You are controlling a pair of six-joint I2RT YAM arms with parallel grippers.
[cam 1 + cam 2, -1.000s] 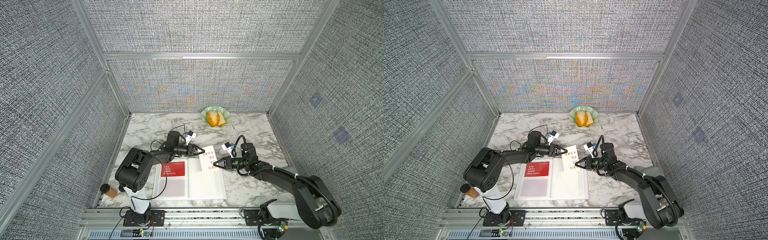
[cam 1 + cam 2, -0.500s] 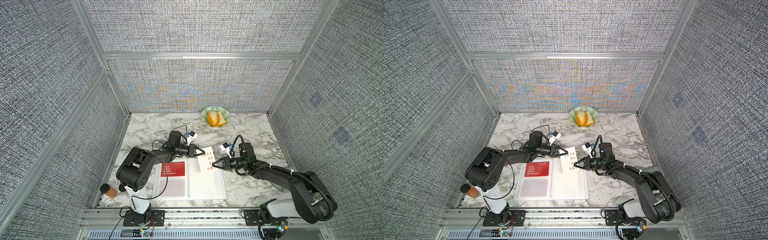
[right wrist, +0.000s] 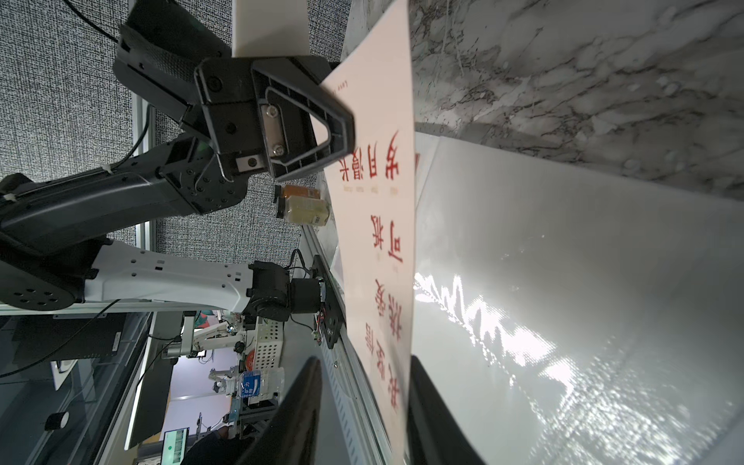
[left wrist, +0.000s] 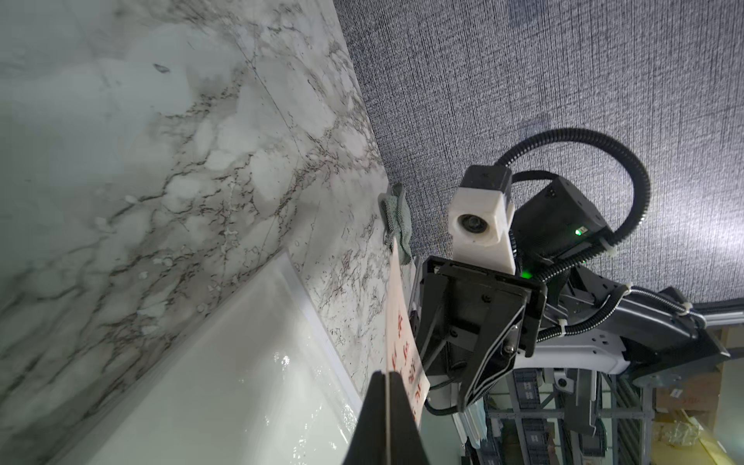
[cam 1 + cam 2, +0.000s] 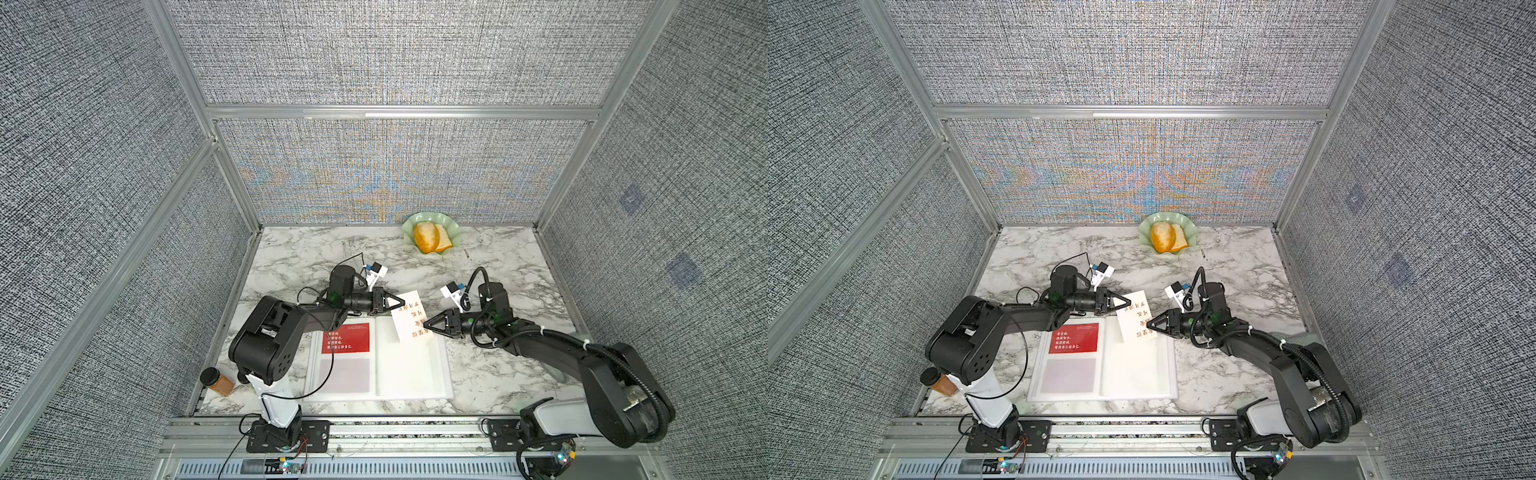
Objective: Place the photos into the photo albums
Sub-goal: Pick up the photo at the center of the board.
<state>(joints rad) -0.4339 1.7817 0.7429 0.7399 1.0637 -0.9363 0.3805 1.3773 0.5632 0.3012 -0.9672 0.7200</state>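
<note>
A cream photo (image 5: 411, 318) (image 5: 1136, 316) with red characters stands on edge over the far right part of the open photo album (image 5: 411, 370) (image 5: 1133, 374). My left gripper (image 5: 402, 302) (image 5: 1128, 302) (image 4: 388, 378) is shut on the photo's (image 4: 398, 322) far corner. My right gripper (image 5: 424, 323) (image 5: 1148, 324) (image 3: 364, 360) is open, its jaws standing either side of the photo's (image 3: 378, 225) near edge with a gap on one side. A red photo (image 5: 345, 337) (image 5: 1073, 338) lies in the album's left page, above a pale grey one (image 5: 344, 376).
A green bowl (image 5: 432, 237) holding bread sits at the back of the marble table. A brown bottle (image 5: 216, 380) with a black cap lies at the front left corner. A green cloth (image 4: 396, 217) lies by the right wall. Fabric walls close in three sides.
My left gripper has shut on the photo's corner. My right gripper, shut on the photo before, has opened its jaws around it. The photo has stayed over the album.
</note>
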